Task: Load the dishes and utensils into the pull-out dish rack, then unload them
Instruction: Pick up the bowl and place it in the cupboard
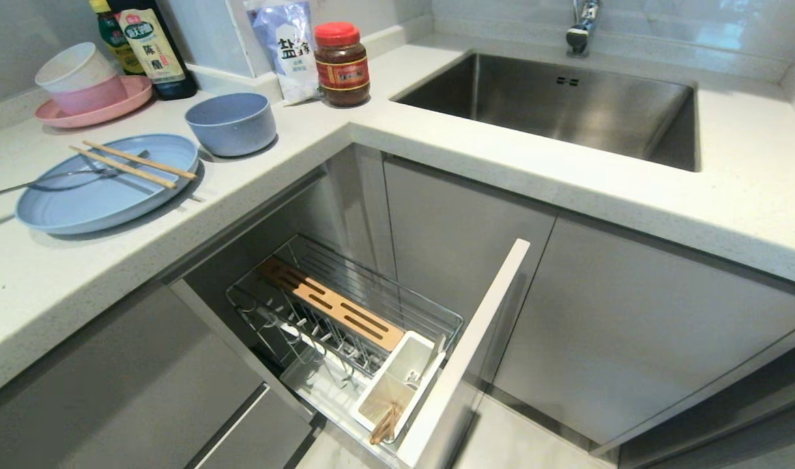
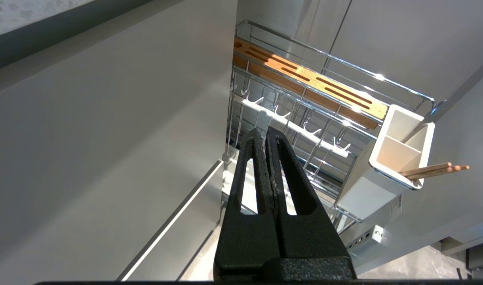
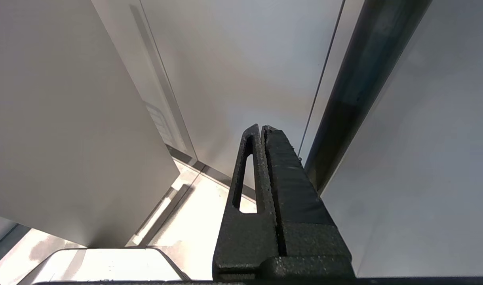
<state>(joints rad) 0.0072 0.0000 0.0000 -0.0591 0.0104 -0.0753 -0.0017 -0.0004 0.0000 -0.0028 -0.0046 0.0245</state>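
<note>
Your matte pale blue plate point(image 1: 104, 189) lies flat on the speckled white counter point(image 1: 384, 140), with the light wooden chopsticks point(image 1: 133, 164) and slim silver fork point(image 1: 58, 179) across it. The small round blue bowl point(image 1: 231, 122) sits just beside it. Below, the chrome wire dish rack point(image 1: 345, 312) is pulled out, its slotted wooden strip point(image 1: 332, 303) bare and more chopsticks point(image 2: 433, 170) in the white plastic caddy point(image 1: 397, 384). Your left gripper point(image 2: 264, 132) and right gripper point(image 3: 261, 128) hang low by the grey cabinet fronts, ribbed black fingers pressed together, holding nothing.
</note>
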